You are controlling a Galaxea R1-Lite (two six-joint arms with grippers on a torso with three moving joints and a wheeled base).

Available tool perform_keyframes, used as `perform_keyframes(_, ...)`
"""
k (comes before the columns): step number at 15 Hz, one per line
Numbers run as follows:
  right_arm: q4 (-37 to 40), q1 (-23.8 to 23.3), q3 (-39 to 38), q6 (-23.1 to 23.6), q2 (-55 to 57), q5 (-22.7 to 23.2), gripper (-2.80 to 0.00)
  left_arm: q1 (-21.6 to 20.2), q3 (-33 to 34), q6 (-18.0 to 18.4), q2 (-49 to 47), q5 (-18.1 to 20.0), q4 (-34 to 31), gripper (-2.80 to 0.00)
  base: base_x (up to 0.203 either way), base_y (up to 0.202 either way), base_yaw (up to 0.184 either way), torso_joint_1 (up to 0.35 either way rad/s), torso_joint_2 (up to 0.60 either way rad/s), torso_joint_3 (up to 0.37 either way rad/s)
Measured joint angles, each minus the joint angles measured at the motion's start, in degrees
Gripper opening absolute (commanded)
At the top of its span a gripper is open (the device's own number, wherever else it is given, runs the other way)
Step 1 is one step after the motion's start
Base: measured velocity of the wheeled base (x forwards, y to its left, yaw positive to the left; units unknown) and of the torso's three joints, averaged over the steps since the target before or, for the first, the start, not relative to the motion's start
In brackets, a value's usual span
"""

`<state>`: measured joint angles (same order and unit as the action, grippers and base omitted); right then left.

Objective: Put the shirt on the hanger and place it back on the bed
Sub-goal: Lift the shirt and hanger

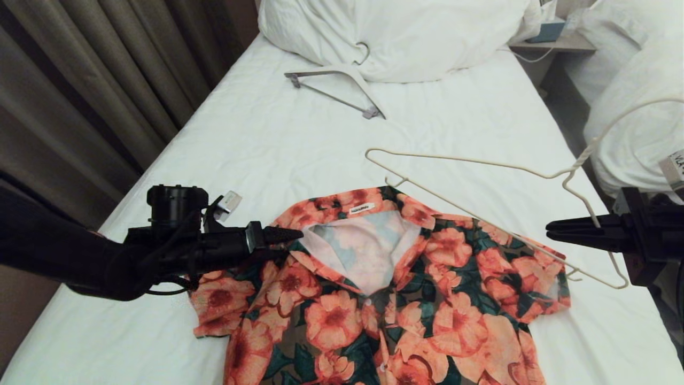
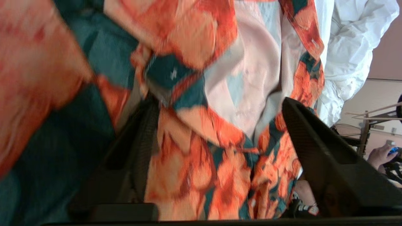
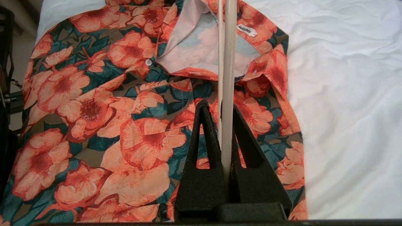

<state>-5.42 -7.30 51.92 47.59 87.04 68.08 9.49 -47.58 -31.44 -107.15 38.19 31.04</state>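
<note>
1. The shirt (image 1: 374,299) is laid flat, collar open, at the lower centre of the bed (image 1: 256,144).
2. The hanger (image 1: 497,208) is gripped at the right edge by the clenched fingers of the right gripper (image 1: 553,231), one end near the collar.
3. The left gripper (image 1: 294,235), fingers spread and holding nothing, is placed at the collar's left side.
4. Risk: the thin wire may be twisted or snagged on the collar if the opening is not lifted.

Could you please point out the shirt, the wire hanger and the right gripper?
shirt (image 1: 342,315), head view, front panel.
wire hanger (image 1: 470,163), head view, upper wire.
right gripper (image 1: 553,231), head view, fingertips.
</note>
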Motion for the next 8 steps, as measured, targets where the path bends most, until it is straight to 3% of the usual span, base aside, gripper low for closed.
perform_keyframes(6,0.02,0.74,1.17,-0.05,0.96,0.00,-2.80,1.86,-3.09,-0.53,-3.94,-0.26,0.13,0.00,0.000,0.000,0.000,0.000,0.00,0.000)
perform_keyframes(8,0.02,0.72,1.11,-0.05,1.27,-0.06,-2.80,3.71,-4.30,-1.10,-4.38,-2.67,-0.01,0.00,0.000,0.000,0.000,0.000,0.00,0.000)
